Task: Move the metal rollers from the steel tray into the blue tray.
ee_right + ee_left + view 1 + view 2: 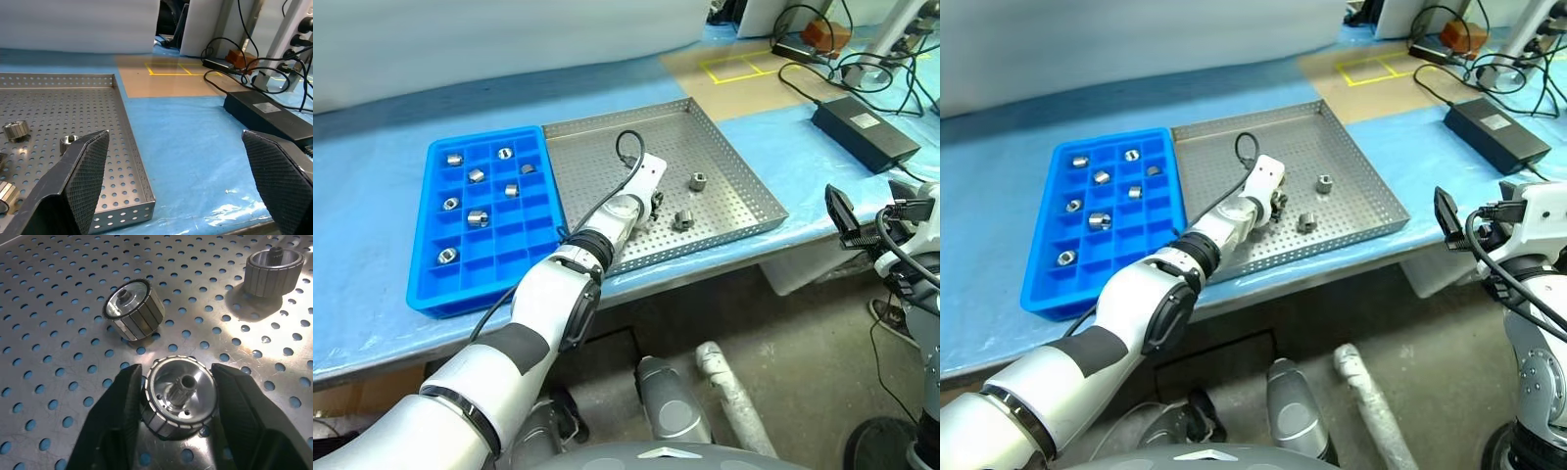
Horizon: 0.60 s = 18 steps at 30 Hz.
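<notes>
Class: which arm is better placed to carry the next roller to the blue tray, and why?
Left. Its claw is already closing on a roller in the steel tray, beside the blue tray. The right claw is open off the table's edge.

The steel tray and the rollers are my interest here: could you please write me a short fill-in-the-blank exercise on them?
1. The left pincer is closing on a metal ____.
2. Besides that one, ____ more rollers lie loose in the steel tray.
3. The blue tray lies on the steel tray's ____ side.
4. The right pincer is ____, off the table's edge.

Missing words: roller; two; left; open
</notes>
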Motion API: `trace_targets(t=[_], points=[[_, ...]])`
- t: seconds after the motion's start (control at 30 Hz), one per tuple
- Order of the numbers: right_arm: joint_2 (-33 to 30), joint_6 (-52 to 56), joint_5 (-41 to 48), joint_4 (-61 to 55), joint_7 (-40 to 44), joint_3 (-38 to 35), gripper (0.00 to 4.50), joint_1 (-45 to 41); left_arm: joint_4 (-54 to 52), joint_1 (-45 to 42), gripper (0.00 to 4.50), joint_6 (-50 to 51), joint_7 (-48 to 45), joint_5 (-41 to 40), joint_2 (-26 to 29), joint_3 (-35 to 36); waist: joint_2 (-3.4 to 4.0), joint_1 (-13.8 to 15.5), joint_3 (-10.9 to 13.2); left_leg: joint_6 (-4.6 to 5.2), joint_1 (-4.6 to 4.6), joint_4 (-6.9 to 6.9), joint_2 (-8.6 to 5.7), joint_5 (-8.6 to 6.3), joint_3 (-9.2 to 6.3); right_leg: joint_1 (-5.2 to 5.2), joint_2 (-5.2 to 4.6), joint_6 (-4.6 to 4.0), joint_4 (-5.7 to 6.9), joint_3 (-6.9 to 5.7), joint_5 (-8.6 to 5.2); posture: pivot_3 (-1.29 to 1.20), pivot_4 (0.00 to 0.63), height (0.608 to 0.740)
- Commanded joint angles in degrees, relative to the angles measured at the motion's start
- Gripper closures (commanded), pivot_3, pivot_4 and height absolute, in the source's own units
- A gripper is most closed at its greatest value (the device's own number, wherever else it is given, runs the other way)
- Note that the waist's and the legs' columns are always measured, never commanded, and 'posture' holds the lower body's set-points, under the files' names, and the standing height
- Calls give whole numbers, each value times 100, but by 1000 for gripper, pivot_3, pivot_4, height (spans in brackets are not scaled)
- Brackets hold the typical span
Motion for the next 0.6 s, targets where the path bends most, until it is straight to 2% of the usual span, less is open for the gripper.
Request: trace_targets(t=[0.03,0.13,0.27,0.37,0.47,0.6], points=[[-55,-87,43,-79,-2,113,0,-221,-151,-165,2763,-77,-91,-150,39,197,0,-55,0,1,-3,2,-2,-1,-2,-1,-2,1,0,-2,0,-823,150,740],[-120,-140,-7,203,117,383,0,-516,-240,-330,2763,-132,-176,-437,182,525,1,-82,1,11,-34,29,-6,-6,-26,-6,-8,6,0,-24,3,-759,150,740],[-126,-221,-68,679,352,957,0,-1071,-594,-525,2763,-667,-1078,-1071,408,1047,0,-57,4,18,-56,59,-6,-11,-46,-5,-14,8,5,-46,8,-643,150,740],[-100,-405,-174,1197,587,1352,0,-1489,-896,-487,2763,-861,-1358,-1293,601,1189,1,28,4,25,-61,69,-8,-14,-49,-1,-25,6,11,-58,10,-554,150,740],[-8,-574,-272,1730,882,1869,0,-2010,-1581,-101,2763,-1140,-1762,-1186,868,933,1,136,4,38,-62,77,-8,-20,-50,1,-29,4,16,-59,11,-478,150,740],[170,-750,-314,2315,1250,2330,0,-2541,-3632,1027,2763,-648,-2305,-1409,1148,648,1,389,4,44,-58,83,-3,-20,-51,-2,-33,3,46,-67,12,-370,150,740]])
